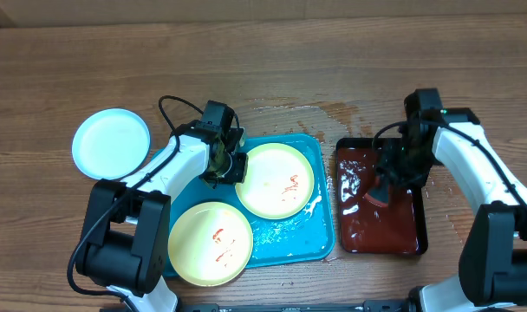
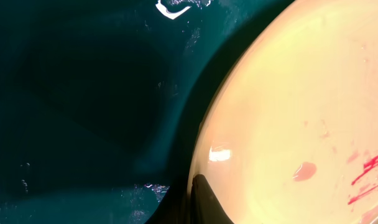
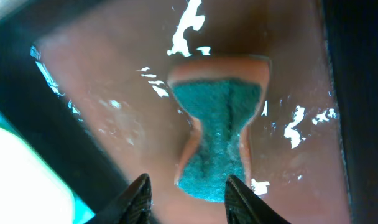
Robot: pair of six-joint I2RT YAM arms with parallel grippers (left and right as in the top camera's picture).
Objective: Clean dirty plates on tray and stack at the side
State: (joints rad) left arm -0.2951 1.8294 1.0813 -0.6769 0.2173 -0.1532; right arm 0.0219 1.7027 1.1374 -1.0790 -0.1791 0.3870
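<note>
The turquoise tray [image 1: 285,238] holds two yellow-green plates with red smears. One lies at the upper right [image 1: 276,180]. The other [image 1: 210,243] overhangs the tray's lower-left edge. A mint-white plate [image 1: 111,143] lies on the table to the left. My left gripper [image 1: 226,165] is at the upper plate's left rim. In the left wrist view one finger [image 2: 204,202] rests on that plate's [image 2: 301,112] edge, pinching it. My right gripper [image 1: 393,180] is open, its fingers [image 3: 189,196] either side of the near end of a teal sponge [image 3: 220,137].
The sponge lies in a wet dark red-brown tray [image 1: 378,234] to the right of the turquoise tray. Water is spilled on the wooden table [image 1: 315,111] behind both trays. The turquoise tray floor [image 2: 83,93] is wet.
</note>
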